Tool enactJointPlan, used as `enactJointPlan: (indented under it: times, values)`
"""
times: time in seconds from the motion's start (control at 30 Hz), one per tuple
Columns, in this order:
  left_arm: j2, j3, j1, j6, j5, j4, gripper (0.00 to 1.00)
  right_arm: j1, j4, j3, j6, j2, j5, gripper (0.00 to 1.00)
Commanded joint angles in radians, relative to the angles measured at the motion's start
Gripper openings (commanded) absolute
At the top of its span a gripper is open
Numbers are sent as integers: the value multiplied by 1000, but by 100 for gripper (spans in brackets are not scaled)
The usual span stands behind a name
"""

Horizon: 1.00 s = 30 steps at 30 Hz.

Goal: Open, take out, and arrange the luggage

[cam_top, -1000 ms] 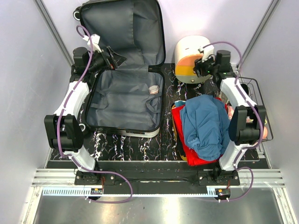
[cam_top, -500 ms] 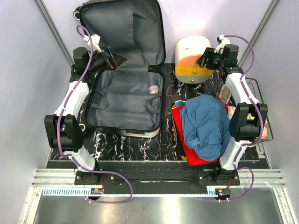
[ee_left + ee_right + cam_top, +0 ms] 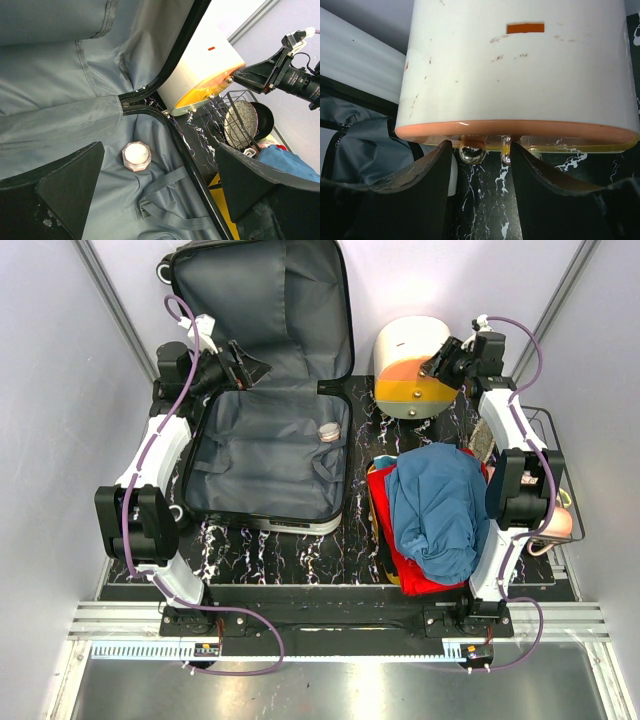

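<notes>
The luggage (image 3: 265,455) lies open on the left, its lid leaning on the back wall and its grey lining showing. A small octagonal jar (image 3: 328,430) with a white top (image 3: 136,155) sits in the lower half near the hinge. My left gripper (image 3: 250,365) hovers over the hinge area, jaws wide open (image 3: 159,165) and empty above the lining and a strap (image 3: 170,210). My right gripper (image 3: 438,365) is at the orange front of the white-and-orange drawer box (image 3: 408,360). Its jaws (image 3: 480,147) stand apart on either side of the chrome knobs (image 3: 472,151).
An orange tray (image 3: 378,530) at front right holds a pile of blue (image 3: 440,505) and red (image 3: 410,575) clothes. A wire basket (image 3: 548,440) with pans (image 3: 241,117) stands at the far right. The tabletop is black marble (image 3: 300,550).
The right gripper has moved back and slightly right along the drawer box front, and its arm has swung outward. The left arm and the luggage have not moved.
</notes>
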Motion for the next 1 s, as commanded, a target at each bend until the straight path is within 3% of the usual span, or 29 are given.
enactJointPlan:
  times: [0.0,0.47,0.63,0.97]
  values:
    - [-33,0,7,1,4,39,99,5,-3,58,64,16,-13,57]
    - [-18,7,7,-18,7,53,99,5,-21,63,101,28,-50,54]
    - [-21,0,7,-13,7,52,99,5,-20,83,116,45,-65,49]
    - [-33,-15,7,28,7,30,99,5,-29,23,115,-22,-101,15]
